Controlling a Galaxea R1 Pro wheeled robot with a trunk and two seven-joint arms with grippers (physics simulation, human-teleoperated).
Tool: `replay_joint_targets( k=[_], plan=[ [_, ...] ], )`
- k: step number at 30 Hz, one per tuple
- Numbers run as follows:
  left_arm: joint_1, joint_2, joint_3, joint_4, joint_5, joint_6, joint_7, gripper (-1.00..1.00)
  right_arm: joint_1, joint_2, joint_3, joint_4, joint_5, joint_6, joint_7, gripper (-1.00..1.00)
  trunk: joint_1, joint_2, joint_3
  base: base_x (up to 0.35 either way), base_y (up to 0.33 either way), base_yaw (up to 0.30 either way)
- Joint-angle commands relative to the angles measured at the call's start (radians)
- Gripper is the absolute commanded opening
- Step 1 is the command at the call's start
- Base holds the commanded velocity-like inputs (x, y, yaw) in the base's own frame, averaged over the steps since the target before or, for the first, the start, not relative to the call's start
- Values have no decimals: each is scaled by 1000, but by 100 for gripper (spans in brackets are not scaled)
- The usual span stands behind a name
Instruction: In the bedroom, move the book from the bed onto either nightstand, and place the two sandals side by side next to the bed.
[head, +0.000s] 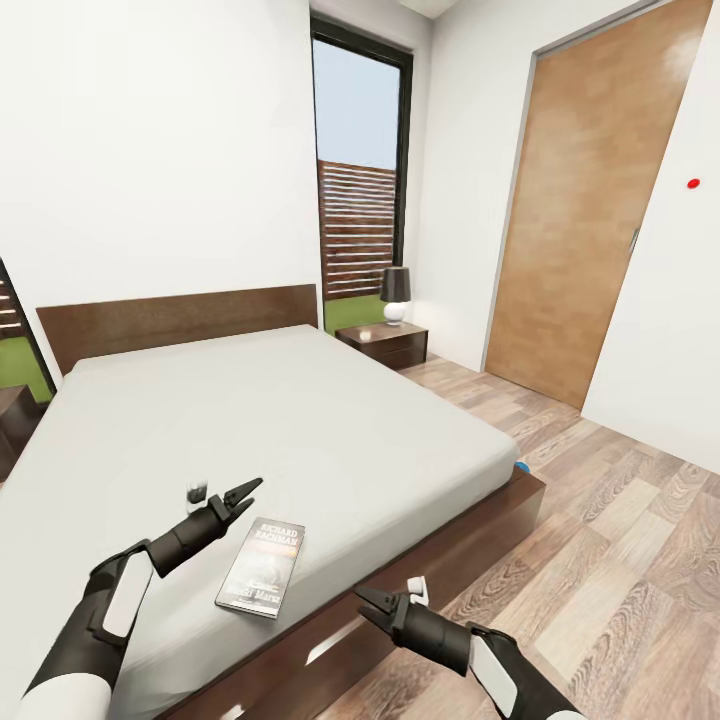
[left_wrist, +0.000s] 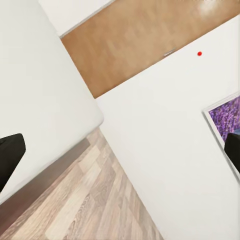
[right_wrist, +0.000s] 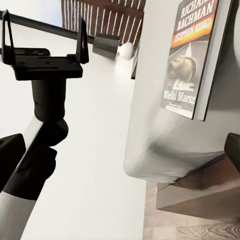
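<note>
The book (head: 263, 567) is lying flat on the bed (head: 300, 420), close to the mattress's near edge and touching neither gripper. Nearest of all, the right gripper (head: 368, 603) is hovering beside that same near edge, off the mattress and over the dark platform base, just to the right of the book; its fingers are standing apart with nothing between them. In the right wrist view the book (right_wrist: 192, 60) is showing its cover with the white "Richard Bachman" lettering and orange band, resting just inside the rounded corner of the mattress (right_wrist: 165, 145).

The left gripper (head: 248, 493) is hanging over the bed just left of the book and slightly farther in, its fingers also spread and empty.

Beyond the bed's right corner, a small patch of bright blue (head: 522, 466) is peeking out on the wood floor (head: 620, 520); what it belongs to cannot be told. Farther on, at the head of the bed on its right side, a nightstand (head: 385, 343) is carrying a lamp (head: 396, 294). Past it, a tall window (head: 360, 170) and a brown door (head: 590, 200) are lining the walls.
</note>
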Motion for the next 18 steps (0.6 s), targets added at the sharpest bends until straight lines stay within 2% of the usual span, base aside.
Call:
replay_joint_targets(
  k=[1, 12, 18],
  plan=[
    [-1, -1, 1, 0, 4, 6, -1, 100, -1, 0, 4, 0, -9, 8, -1, 100, 0, 0, -1, 0, 0, 0],
    [-1, -3, 2, 1, 6, 4, -1, 100, -1, -1, 5, -3, -8, 8, 0, 100, 0, 0, -1, 0, 0, 0],
    [-1, -15, 2, 1, 5, 3, 0, 100, -1, -2, 5, -7, -5, 7, -1, 100, 0, 0, -1, 0, 0, 0]
  ],
)
